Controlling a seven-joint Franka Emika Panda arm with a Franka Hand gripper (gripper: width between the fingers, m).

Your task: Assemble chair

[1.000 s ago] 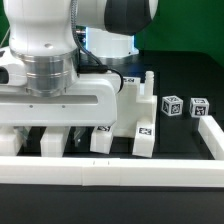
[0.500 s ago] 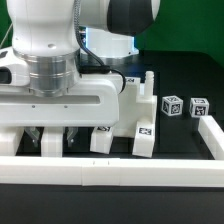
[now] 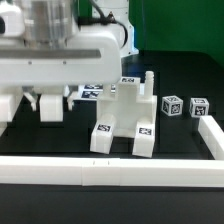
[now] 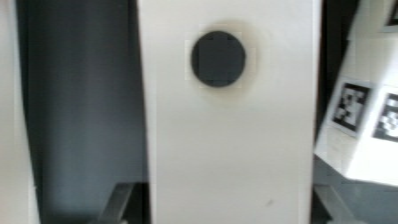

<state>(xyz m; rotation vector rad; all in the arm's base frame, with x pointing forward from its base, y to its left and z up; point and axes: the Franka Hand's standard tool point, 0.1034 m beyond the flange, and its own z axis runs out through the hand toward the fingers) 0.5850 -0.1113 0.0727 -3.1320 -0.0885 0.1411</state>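
A white border rail point(image 3: 110, 172) runs along the near edge of the black table point(image 3: 60, 145). Just behind it, about midway along that edge, the part-built chair point(image 3: 135, 108) stands on two tagged supports. The left block point(image 3: 101, 137) is toward the exterior view's left and the right block point(image 3: 143, 135) toward its right. A thin post point(image 3: 148, 78) rises from the chair's top.

Over the half of the surface at the exterior view's left, the gripper point(image 3: 60, 108) hangs clear of the table. Its jaws appear clamped on a long white slab point(image 4: 222, 130) pierced by a dark oval hole point(image 4: 219, 58). In the wrist view the slab fills the gap between the dark fingertips point(image 4: 121, 205).

Farther back, toward the exterior view's right edge, a first cube point(image 3: 170, 105) and a second cube point(image 3: 198, 107) sit near the side rail point(image 3: 212, 135).

The step in hand looks like carrying the slab to the chair. Done well, that means:
- keeping the slab level and high enough to pass over the post
- lining up the hole before lowering straight down
- pressing gently, since a sideways nudge could topple the blocks
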